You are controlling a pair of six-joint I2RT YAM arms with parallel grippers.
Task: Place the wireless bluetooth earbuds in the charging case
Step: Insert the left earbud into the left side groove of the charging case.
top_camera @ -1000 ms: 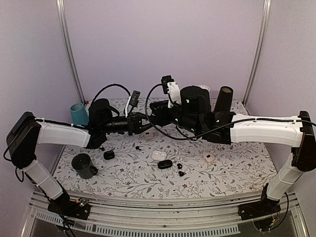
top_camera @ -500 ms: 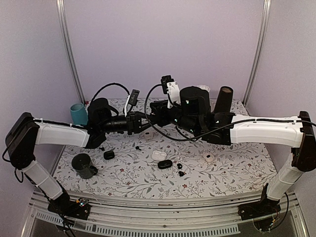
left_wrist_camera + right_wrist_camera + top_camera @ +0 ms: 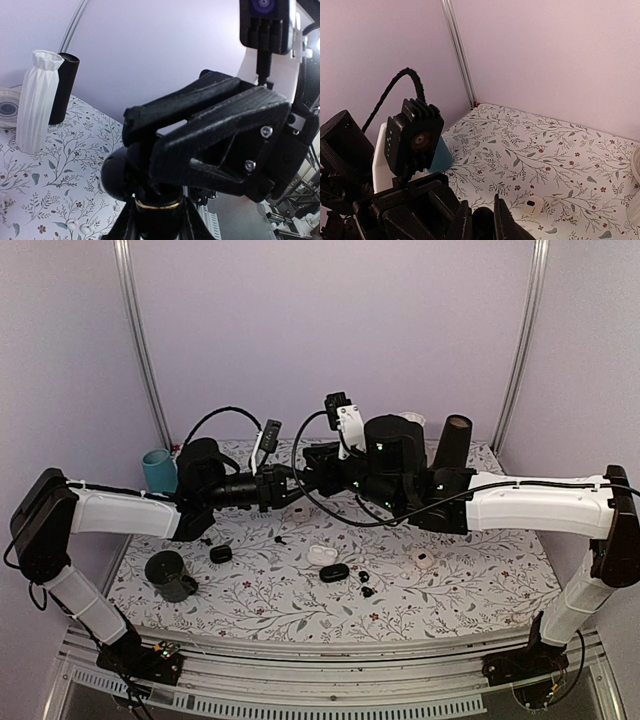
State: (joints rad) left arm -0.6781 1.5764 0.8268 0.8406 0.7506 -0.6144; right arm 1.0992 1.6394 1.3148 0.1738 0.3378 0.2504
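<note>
Both grippers meet in mid-air above the back of the table. My left gripper (image 3: 290, 486) is shut on a black charging case (image 3: 157, 216) with a gold rim, its rounded lid (image 3: 116, 175) swung open to the left. My right gripper (image 3: 308, 474) reaches in at the case mouth from the side and hides the cavity. In the right wrist view its fingers (image 3: 463, 221) are shut on a small black earbud (image 3: 483, 221). Loose black earbuds (image 3: 364, 577) lie on the table, with one more (image 3: 368, 591) nearby.
On the floral table lie an open white case (image 3: 322, 553), a black case (image 3: 334, 572), another black case (image 3: 221, 553) and a small white case (image 3: 423, 560). A teal cup (image 3: 158, 470), a dark cup (image 3: 170, 575), a black cylinder (image 3: 452, 440) and a white vase (image 3: 35, 100) stand around.
The left gripper with the case has crept slightly upward against the right gripper. Both grips are unchanged.
</note>
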